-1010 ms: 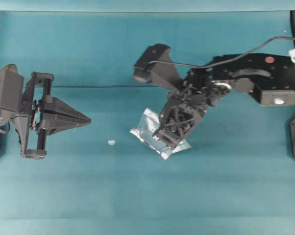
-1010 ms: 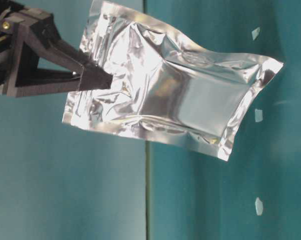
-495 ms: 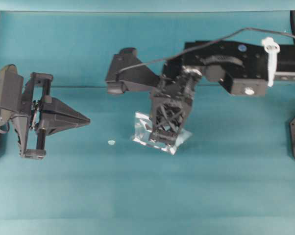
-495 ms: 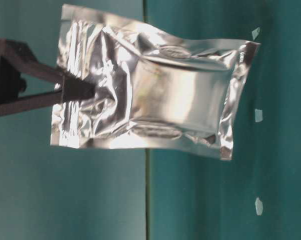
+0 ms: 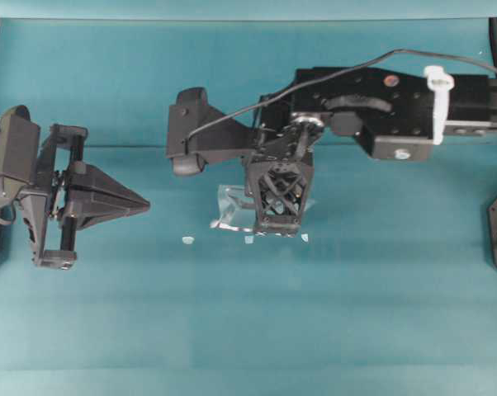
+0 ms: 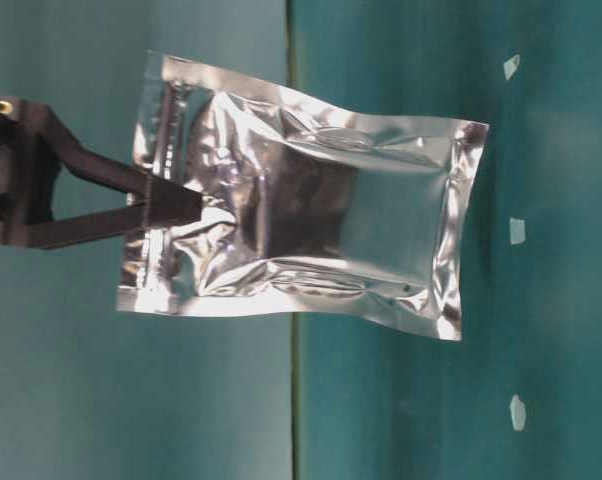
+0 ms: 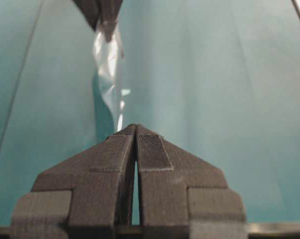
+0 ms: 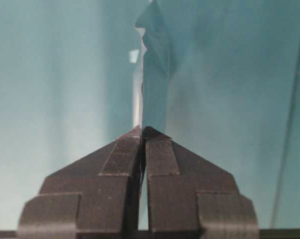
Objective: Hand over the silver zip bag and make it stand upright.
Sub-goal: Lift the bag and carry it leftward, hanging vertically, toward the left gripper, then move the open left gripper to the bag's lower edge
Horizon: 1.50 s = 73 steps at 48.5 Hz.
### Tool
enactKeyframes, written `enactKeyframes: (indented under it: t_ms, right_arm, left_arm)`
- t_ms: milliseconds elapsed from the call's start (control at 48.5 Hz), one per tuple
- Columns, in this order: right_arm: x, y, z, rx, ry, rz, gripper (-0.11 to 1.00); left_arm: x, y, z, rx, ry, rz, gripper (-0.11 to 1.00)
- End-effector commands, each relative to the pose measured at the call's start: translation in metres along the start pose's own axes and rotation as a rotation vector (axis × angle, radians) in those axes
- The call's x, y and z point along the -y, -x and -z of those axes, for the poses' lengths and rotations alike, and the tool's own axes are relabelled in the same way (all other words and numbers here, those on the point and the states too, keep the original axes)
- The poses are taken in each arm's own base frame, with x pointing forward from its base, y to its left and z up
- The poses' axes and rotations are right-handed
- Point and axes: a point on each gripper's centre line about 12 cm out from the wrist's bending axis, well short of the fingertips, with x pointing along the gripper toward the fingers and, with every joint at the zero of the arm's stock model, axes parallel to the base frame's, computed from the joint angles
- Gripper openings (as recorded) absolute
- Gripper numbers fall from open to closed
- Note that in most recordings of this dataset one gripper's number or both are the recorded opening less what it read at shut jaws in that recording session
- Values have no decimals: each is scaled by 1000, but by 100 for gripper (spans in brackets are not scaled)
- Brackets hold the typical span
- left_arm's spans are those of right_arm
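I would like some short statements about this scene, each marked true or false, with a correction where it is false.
1. The right tool is shut on the silver zip bag. True.
2. The left tool also grips the bag. False: it is shut on nothing and stays apart from the bag, at the left of the overhead view.
3. The right tool pinches the bag near one end, by its sealed edge. True.
4. The bag lies flat and alone on the table. False: it hangs from the right tool.
5. Small pale flecks lie on the table. True.
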Motion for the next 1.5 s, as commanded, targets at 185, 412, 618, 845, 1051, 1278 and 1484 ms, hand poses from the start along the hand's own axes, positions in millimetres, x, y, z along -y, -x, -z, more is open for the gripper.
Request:
enactKeyframes:
  t_ms: [185,412,618,845,1051,1278,1484]
  right_arm:
    - [-8,7,-10,41,79,9,7]
    - [-14,4,-13,57,92,9,7]
    - [-18,2,-16,56,100,7,7]
    - [-23,4,-20,54,109,4,7]
    - [-23,0,-21,37,113,3,7]
    - [-21,-10,-17,8,107,3,7]
    - [-19,-9,-18,18,101,4,7]
  left_arm:
    - [0,1,-5,18,0,1,7]
    - [0,0,-5,18,0,0,7]
    - [0,0,-5,18,0,0,7]
    - [0,1,-6,20,0,0,7]
    - [0,1,-6,20,0,0,7]
    - [0,0,-5,17,-1,0,7]
    - [0,0,-1,8,0,-1,7]
